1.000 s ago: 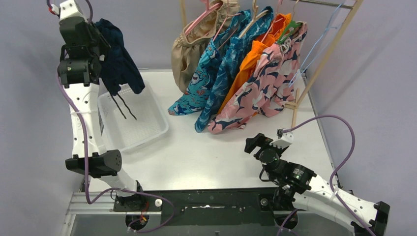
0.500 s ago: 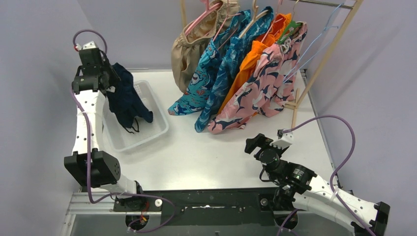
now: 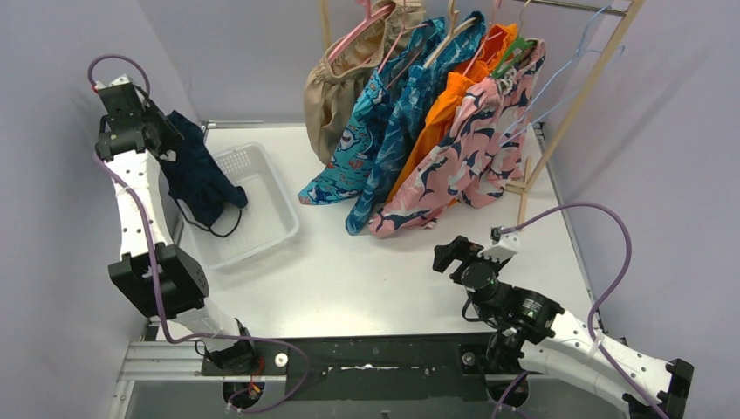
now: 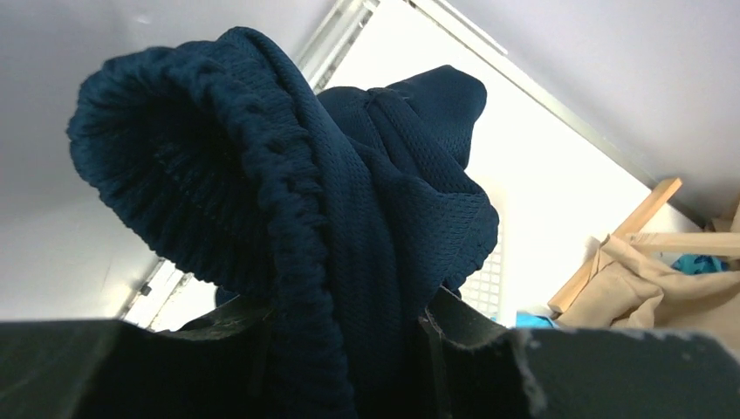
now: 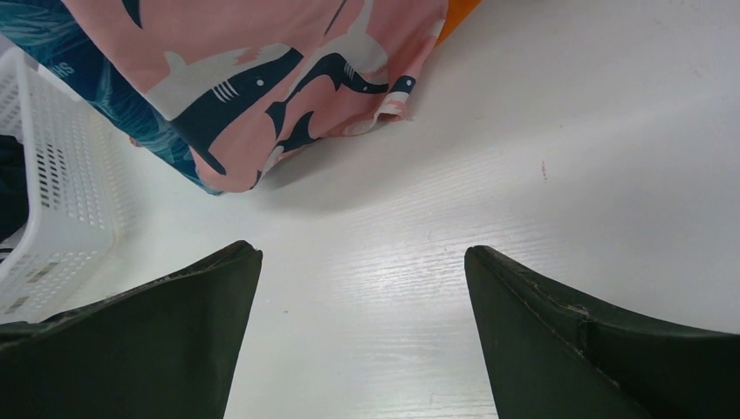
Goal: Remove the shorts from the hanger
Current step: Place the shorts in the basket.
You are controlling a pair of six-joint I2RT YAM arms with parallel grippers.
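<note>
The navy shorts [image 3: 199, 179] are clamped in the left gripper [image 3: 157, 140] and left hanging just below it, seemingly over the left rim of the basket [image 3: 266, 229], so they are best carried rightward and lowered before being released, while the right gripper [image 5: 362, 288] is held open and empty.

Basket [image 3: 262, 214] on table [image 3: 366, 262], left of hung shorts [image 3: 419, 122].

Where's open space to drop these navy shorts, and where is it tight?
The white basket is bare right of the navy shorts hanging from the left gripper. Table between basket, pink shark shorts and right gripper is free. Crowded: far right, under the hanging pairs.
</note>
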